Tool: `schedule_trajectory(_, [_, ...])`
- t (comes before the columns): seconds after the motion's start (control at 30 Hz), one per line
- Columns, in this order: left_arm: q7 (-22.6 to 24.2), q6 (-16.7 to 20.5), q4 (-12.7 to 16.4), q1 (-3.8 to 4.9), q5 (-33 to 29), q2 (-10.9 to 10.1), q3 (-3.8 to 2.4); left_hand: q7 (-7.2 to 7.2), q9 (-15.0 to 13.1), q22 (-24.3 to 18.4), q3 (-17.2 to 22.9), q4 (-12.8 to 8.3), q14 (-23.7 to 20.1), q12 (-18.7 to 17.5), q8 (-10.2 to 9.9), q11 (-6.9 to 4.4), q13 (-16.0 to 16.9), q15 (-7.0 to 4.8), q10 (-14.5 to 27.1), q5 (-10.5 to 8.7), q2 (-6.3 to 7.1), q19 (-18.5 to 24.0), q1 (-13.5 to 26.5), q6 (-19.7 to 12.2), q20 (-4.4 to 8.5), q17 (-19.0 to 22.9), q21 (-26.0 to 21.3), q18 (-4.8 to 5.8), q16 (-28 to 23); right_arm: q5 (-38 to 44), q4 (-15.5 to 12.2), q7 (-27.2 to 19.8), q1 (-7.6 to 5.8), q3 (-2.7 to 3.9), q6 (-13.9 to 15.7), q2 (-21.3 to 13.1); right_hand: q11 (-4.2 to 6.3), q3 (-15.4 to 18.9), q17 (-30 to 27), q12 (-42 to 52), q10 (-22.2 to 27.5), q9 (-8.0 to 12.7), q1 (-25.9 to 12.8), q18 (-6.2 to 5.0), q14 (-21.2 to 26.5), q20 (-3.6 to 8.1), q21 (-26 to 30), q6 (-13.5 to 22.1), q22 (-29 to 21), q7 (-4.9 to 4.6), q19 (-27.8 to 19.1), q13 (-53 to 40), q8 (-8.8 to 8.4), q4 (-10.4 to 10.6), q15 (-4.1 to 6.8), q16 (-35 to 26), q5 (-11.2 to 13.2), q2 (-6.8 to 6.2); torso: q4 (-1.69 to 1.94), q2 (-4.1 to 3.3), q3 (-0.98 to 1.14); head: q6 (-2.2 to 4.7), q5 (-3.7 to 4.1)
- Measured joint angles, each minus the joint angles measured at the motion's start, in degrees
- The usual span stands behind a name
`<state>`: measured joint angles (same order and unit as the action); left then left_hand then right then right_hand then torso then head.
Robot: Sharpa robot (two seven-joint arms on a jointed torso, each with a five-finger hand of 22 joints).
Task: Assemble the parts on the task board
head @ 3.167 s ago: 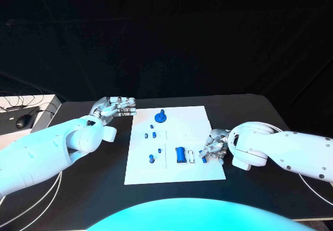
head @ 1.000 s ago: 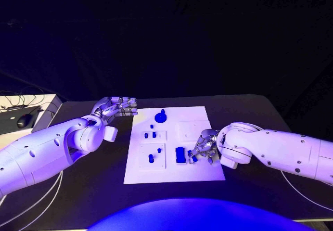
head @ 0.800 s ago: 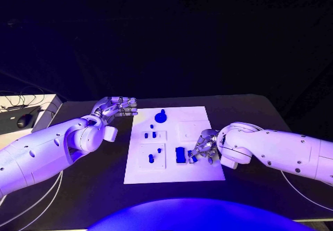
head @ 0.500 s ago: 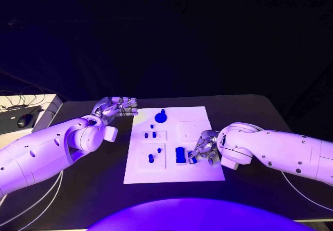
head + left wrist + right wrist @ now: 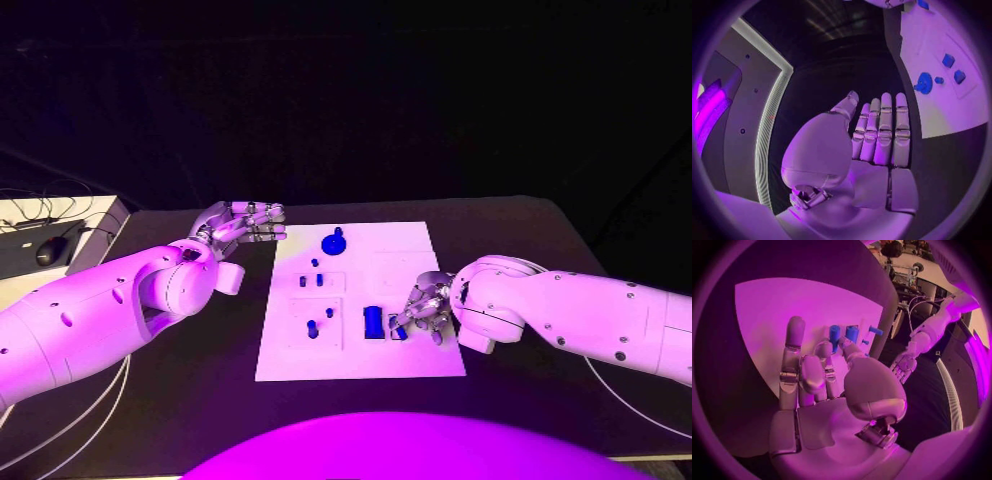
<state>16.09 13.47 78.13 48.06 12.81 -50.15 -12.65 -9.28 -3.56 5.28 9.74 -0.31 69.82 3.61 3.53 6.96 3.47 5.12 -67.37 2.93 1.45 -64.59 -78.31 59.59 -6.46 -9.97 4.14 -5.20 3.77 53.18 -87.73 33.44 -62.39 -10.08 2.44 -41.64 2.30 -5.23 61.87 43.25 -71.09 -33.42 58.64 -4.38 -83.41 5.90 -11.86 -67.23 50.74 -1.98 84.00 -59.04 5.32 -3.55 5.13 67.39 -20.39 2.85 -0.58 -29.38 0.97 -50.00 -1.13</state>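
Observation:
The white task board (image 5: pixel 411 250) lies mid-table. A round blue knob (image 5: pixel 335 241) stands at its far end, and small blue pegs (image 5: pixel 315 326) stand on its left half. A blue cylinder (image 5: pixel 374 320) lies near the middle of the board's near half with a small blue part (image 5: pixel 400 324) beside it. My right hand (image 5: pixel 430 310) reaches over the board's right edge, and its thumb and a fingertip pinch the small blue part (image 5: pixel 852 333) next to the cylinder (image 5: pixel 834 334). My left hand (image 5: pixel 242 222) hovers off the board's far left corner. Its fingers (image 5: pixel 882 127) are straight and hold nothing.
A white box with cables and a dark mouse (image 5: pixel 51 250) sits beyond the table's left edge. Pale cables (image 5: pixel 101 400) run along the near left side. Bare black table (image 5: pixel 534 240) stretches right of the board.
Since the earliest frame my right hand has moved a little left, bringing the small blue part closer to the cylinder. In the last second it hardly moves. The left hand stays put.

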Motion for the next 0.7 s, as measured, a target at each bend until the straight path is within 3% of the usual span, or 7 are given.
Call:
schedule_trajectory(0.47, [-0.05,-0.03,0.02,0.0,0.0,-0.04,0.0,0.0,0.0,0.01,0.0,0.0,0.0,0.0,0.0,0.0,0.0,0.0,0.0,0.0,0.0,0.0,0.0,0.0,0.0,0.0,0.0,0.0,0.0,-0.2,0.4,-0.42,0.0,0.02,1.05,0.12,-0.06,0.08,0.0,0.0,-0.06,-0.1,-0.31,0.0,0.0,0.0,0.0,-0.01,0.0,0.02,0.0,-0.05,0.24,0.42,0.0,0.0,0.0,0.31,0.0,-0.01,0.0,0.0,0.01])
schedule_trajectory(0.7, [-0.07,-0.03,0.03,0.0,0.0,-0.04,0.0,0.0,0.0,0.01,0.0,0.0,0.0,0.0,0.0,0.0,0.0,0.0,0.0,0.0,0.0,0.0,0.0,0.0,0.0,0.0,0.0,0.0,0.0,-0.21,0.41,-0.54,0.01,0.02,1.27,0.15,-0.06,1.05,0.0,0.0,-0.06,-0.31,-1.27,0.0,0.0,0.0,0.0,-0.03,-0.08,0.05,0.0,-0.11,0.44,1.38,0.0,0.0,1.89,-0.22,0.0,-0.01,-0.02,0.0,-0.01])
